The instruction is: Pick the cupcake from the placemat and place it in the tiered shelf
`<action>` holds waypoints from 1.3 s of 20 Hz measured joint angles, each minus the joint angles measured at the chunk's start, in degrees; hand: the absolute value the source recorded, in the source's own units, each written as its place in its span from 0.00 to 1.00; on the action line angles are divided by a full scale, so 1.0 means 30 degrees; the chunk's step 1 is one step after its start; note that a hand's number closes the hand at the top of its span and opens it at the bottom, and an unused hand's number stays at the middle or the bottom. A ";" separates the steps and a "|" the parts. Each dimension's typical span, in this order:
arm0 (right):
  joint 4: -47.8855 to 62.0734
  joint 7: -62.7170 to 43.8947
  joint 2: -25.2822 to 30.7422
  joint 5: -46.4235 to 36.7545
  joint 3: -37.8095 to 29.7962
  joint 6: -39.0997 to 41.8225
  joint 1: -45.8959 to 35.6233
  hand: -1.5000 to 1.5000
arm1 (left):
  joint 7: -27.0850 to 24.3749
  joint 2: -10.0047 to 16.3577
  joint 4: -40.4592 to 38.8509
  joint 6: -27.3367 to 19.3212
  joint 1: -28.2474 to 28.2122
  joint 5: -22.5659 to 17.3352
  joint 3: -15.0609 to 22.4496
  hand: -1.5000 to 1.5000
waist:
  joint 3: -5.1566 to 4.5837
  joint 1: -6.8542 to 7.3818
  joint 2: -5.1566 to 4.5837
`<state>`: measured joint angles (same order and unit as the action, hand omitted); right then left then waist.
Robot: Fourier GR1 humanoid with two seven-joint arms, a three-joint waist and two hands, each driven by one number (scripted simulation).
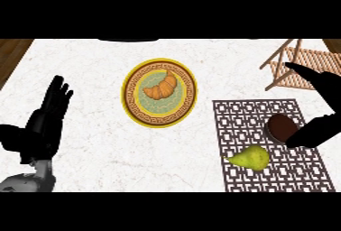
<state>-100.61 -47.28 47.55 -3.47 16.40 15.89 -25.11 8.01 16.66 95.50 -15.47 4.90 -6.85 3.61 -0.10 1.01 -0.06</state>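
While the cupcake (279,126) sits on the placemat (240,122), the right hand (314,134) overlaps its edge (whether it has hold, I cannot tell). Lifting now could tip it toward the pear (251,158) or clip the tiered shelf (313,56). The left hand (47,115) rests at the left, fingers (57,90) straight.

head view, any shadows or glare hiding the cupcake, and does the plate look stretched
Head view: no glare on the counter; the right hand shows as a flat black shape without shading, covering the right side of the cupcake; also in the head view, the round plate looks taller than wide.
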 measured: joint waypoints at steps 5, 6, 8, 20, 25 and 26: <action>0.0460 -0.1230 -0.0637 -0.2398 0.1422 0.0728 -0.0168 0.00 | 0.0292 -0.0147 0.0318 -0.0013 -0.0150 0.0201 -0.0106 0.50 | 0.0014 -0.0138 0.0018; 0.0782 -0.1302 -0.0643 -0.2791 0.1676 0.0943 -0.0131 0.00 | 0.0158 -0.0262 0.0101 -0.0021 -0.0063 0.0264 -0.0092 0.50 | 0.0015 -0.0158 0.0008; 0.1190 -0.1705 -0.0907 -0.3479 0.2110 0.1277 -0.0147 0.00 | 0.0292 -0.0244 0.0314 0.0057 -0.0169 0.0261 -0.0182 0.50 | 0.0020 -0.0158 0.0009; 0.3398 0.0990 -0.2985 -0.7358 0.0324 0.1765 0.1893 0.00 | 0.0482 -0.0875 0.0551 0.0687 -0.0265 0.0894 -0.0906 0.50 | 0.0035 -0.0293 0.0020; 0.4313 0.2340 -0.3681 -0.8561 -0.0526 0.2184 0.2320 0.00 | 0.0130 -0.0951 0.0219 0.1327 -0.0352 0.0911 -0.1462 0.50 | 0.0034 -0.0294 0.0019; 0.4232 0.2412 -0.3908 -0.8861 -0.0638 0.2197 0.2560 0.00 | -0.0088 -0.1128 0.0060 0.1370 -0.0428 0.1004 -0.1458 0.50 | 0.0031 -0.0305 0.0022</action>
<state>-87.91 -40.05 35.82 -30.06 14.49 22.48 -17.43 7.74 13.28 95.68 -11.36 3.62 -3.84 -0.76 0.00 0.10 0.00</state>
